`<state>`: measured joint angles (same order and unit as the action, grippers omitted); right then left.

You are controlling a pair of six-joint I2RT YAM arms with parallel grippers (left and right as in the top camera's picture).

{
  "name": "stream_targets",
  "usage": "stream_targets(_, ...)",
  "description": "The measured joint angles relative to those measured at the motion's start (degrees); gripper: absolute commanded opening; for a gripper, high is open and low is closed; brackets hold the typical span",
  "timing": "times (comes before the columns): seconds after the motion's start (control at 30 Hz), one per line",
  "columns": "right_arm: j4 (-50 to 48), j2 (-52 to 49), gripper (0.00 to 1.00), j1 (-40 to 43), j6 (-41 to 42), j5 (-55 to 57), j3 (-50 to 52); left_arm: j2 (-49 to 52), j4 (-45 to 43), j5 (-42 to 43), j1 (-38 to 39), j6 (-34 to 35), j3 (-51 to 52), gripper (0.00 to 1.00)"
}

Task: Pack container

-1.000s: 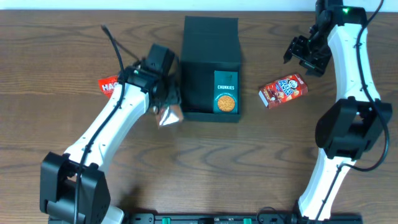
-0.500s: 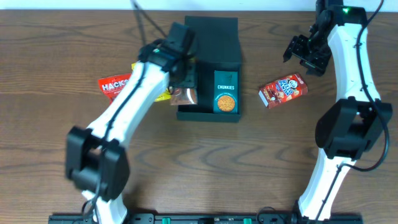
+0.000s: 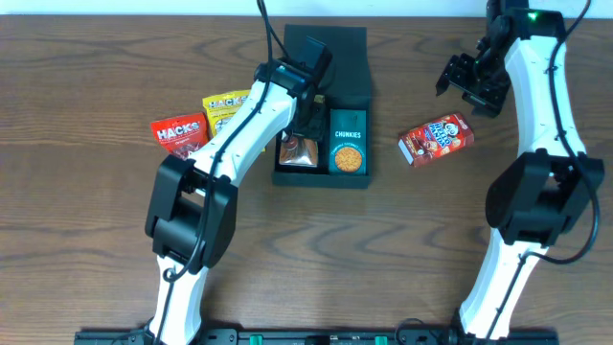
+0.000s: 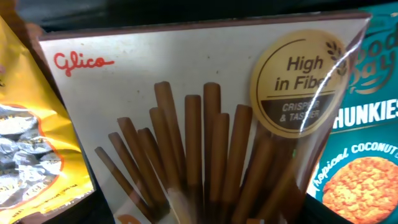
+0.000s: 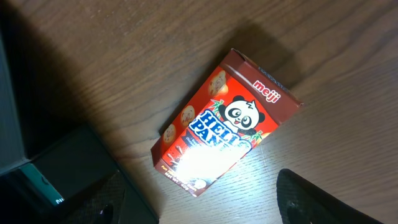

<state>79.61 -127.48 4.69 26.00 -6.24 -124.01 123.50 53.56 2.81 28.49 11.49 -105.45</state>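
The dark teal container (image 3: 326, 53) stands open at the back middle of the table, with a teal Chunkies carton (image 3: 348, 141) upright in its right half. My left gripper (image 3: 305, 132) reaches into the left half, opening around a Glico chocolate-stick packet (image 3: 299, 151). In the left wrist view that packet (image 4: 199, 118) fills the frame beside the Chunkies carton (image 4: 364, 155), and the fingers are hidden. My right gripper (image 3: 469, 81) is open and empty, hovering above a red Hello Panda box (image 3: 437, 138) that lies on the table (image 5: 224, 134).
A red Hacks packet (image 3: 178, 132) and a yellow snack packet (image 3: 226, 107) lie on the table left of the container. The yellow packet (image 4: 28, 143) also shows at the left edge of the left wrist view.
My left arm has carried the Glico packet rightwards from the table left of the container into its left half. The yellow packet is now uncovered. The right arm has not moved.
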Motion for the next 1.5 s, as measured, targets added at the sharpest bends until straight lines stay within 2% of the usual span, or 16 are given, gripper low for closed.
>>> stream_targets(0.1, -0.02, 0.0, 0.79, 0.0, 0.0, 0.0, 0.0, 0.17, 0.0, 0.46, 0.02, 0.28, -0.02, 0.98)
stream_targets(0.33, 0.37, 0.0, 0.79, 0.0, 0.0, 0.0, 0.0, 0.17, 1.49, 0.87, 0.17, 0.24, -0.74, 0.96)
stream_targets(0.57, 2.45, 0.0, 0.83, -0.48, 0.2, -0.02, 0.02, 0.22, 10.69, 0.74, -0.04, 0.31, -7.63, 1.0)
stream_targets(0.67, 2.82, 0.0, 0.87, -0.98, 2.05, -1.42, 1.33, 0.28, 13.25, 0.61, -0.7, 0.7, -13.53, 0.99)
stream_targets(0.8, 2.21, 0.0, 0.99, -1.18, 5.86, -2.67, 5.55, -0.13, 13.11, 0.59, -3.02, 1.84, -18.69, 0.96)
stream_targets(0.87, 2.01, 0.0, 0.99, -1.2, 7.93, -2.99, 8.17, -1.09, 13.11, 0.59, -4.81, 2.05, -19.47, 0.95)
stream_targets(1.13, -5.29, 0.0, 0.99, -1.73, 14.38, -3.17, 16.81, -4.26, 13.73, 2.05, -10.32, 2.25, -20.22, 0.95)
stream_targets(1.5, -14.21, 0.0, 0.99, -4.59, 19.26, -1.42, 20.9, -4.26, 13.97, 4.28, -10.86, 2.25, -20.22, 0.96)
